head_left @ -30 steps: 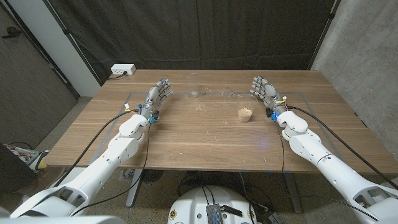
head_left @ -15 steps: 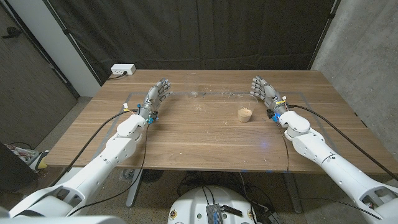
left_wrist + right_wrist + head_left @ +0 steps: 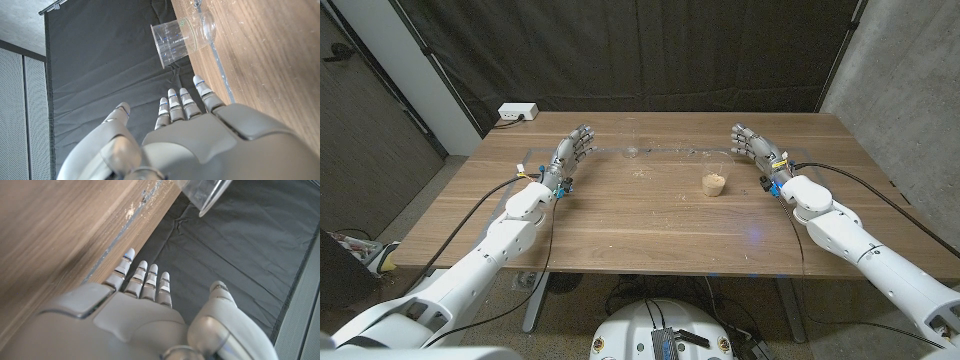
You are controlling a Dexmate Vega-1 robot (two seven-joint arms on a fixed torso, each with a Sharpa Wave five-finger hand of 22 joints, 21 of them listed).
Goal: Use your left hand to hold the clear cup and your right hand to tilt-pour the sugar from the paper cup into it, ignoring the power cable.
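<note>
An empty clear cup (image 3: pixel 631 140) stands upright near the table's far middle; it also shows ahead of the fingers in the left wrist view (image 3: pixel 182 42). My left hand (image 3: pixel 570 152) is to its left, well apart from it, fingers spread and holding nothing (image 3: pixel 175 135). A second see-through cup (image 3: pixel 716 178) with tan sugar at its bottom stands right of centre. My right hand (image 3: pixel 754 148) is beside it on the right, apart from it, fingers extended and empty (image 3: pixel 145 310). That cup's rim (image 3: pixel 202 192) shows in the right wrist view.
A white power strip (image 3: pixel 517 113) lies at the wooden table's (image 3: pixel 620 225) far left corner. A faint tape line (image 3: pixel 670 150) runs across the far part of the table. Black curtains hang behind.
My right hand and arm have shifted to the right, a little farther from the sugar cup. The left hand and both cups have stayed put.
</note>
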